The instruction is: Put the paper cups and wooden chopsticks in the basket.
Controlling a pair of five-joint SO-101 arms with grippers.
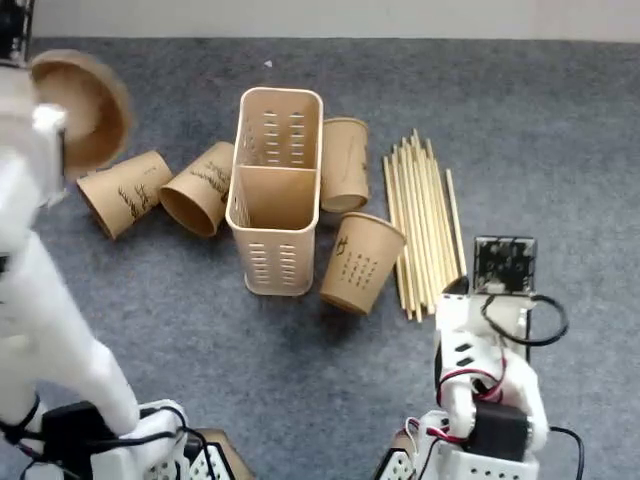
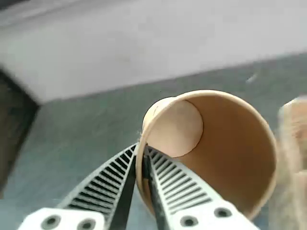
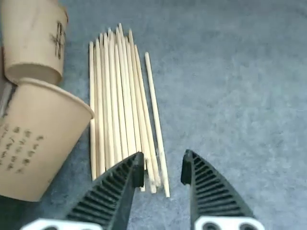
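Grey carpet covers the table beneath two robot arms. On it stands a tall slotted basket (image 1: 275, 268) whose two compartments look empty.

The left gripper (image 2: 142, 160) is clamped on the rim of a paper cup (image 2: 211, 153), with one finger inside the wall and one outside. It holds the cup raised off the carpet, open mouth facing the wrist camera. From above, the held cup hangs well apart from the basket. Two loose cups (image 1: 125, 192) lie on their sides between this gripper and the basket.

The right gripper (image 3: 162, 167) is empty, its jaws moderately apart, low over the carpet. The near ends of the wooden chopsticks (image 3: 120, 96) lie just ahead of its fingertips in a flat bundle. Beyond the bundle, two further cups (image 1: 360, 262) lie between the chopsticks and the basket.

The step in hand appears to be delivering a first cup. The next move calls for carrying it over a compartment, tipping it base-down, then letting go
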